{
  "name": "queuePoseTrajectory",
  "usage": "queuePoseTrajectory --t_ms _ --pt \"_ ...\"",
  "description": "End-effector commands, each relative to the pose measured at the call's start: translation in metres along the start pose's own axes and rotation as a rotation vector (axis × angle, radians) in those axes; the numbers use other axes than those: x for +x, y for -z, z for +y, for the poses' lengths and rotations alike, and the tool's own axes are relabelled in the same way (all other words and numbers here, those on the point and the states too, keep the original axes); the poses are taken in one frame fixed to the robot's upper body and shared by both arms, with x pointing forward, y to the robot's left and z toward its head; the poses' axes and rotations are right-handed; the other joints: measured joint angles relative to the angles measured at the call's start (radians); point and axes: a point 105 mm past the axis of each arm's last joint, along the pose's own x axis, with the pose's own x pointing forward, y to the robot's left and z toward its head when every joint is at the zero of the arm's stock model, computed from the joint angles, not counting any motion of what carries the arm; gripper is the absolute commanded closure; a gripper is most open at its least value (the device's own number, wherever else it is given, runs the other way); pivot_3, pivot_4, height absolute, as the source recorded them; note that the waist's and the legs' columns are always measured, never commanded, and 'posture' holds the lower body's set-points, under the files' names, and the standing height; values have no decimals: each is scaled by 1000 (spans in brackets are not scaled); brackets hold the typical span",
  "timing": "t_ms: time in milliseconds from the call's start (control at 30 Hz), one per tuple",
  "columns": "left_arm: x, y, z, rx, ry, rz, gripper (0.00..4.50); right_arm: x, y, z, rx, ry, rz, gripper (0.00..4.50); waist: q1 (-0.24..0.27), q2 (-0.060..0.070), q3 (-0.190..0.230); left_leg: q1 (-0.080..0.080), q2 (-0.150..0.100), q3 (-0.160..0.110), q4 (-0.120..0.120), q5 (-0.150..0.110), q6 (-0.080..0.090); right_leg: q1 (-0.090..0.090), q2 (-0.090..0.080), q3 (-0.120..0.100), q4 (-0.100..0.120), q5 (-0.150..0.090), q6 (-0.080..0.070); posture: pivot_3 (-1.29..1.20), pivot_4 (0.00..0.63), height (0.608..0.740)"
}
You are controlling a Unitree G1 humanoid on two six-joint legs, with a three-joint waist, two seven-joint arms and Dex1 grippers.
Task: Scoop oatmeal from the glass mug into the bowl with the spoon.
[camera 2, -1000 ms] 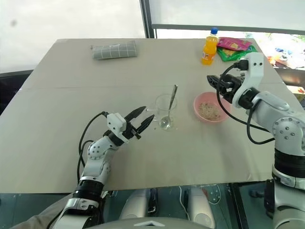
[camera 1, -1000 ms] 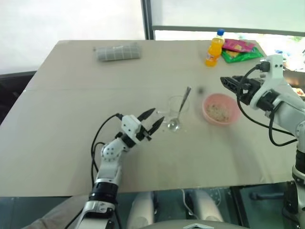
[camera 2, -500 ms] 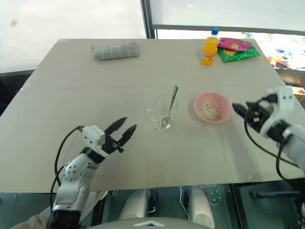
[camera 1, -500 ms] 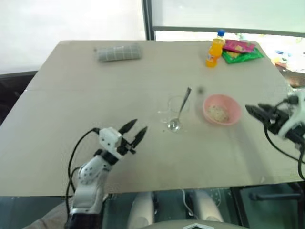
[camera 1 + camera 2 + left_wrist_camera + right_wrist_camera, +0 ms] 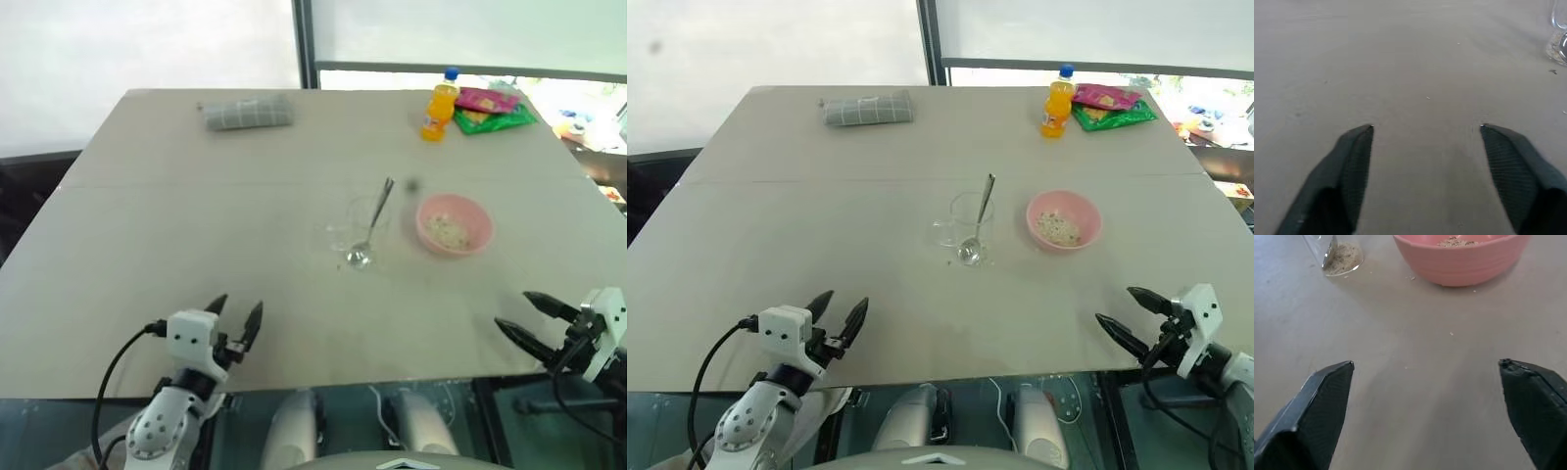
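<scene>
- Both claws have pulled back to the near table edge since a second ago — left gripper (image 5: 233, 318) and right gripper (image 5: 527, 315) each spread wide, holding nothing.
- That retreat suggests the scooping is finished, or nearly so.
- Slim shiny spoon (image 5: 372, 223) leans inside the clear glass mug (image 5: 359, 227) at mid-table; just beside it sits the smooth pink bowl (image 5: 476, 235) — pale, flaky oatmeal (image 5: 449, 230) heaped within.
- Loose crumbs dot the matte table (image 5: 196, 225).

Bright, even daylight from the far windows; soft shadows, slight blur.
</scene>
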Motion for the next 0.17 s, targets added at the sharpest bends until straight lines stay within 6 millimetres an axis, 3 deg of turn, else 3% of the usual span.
queuePoseTrajectory --t_ms 33,167 --pt "-1 -13 -1 34 -6 -36 56 -2 -2 -2 -50 -18 -22 0 1 0 0 0 0 0 -1 0 0 0 1 0 -1 0 -1 0 150 740" --pt "-3 -11 -1 48 8 -24 56 1 -3 -8 -68 11 -39 0 1 0 0 -1 0 0 -5 0 1 0 7 0 -4 2 -4 0 150 740"
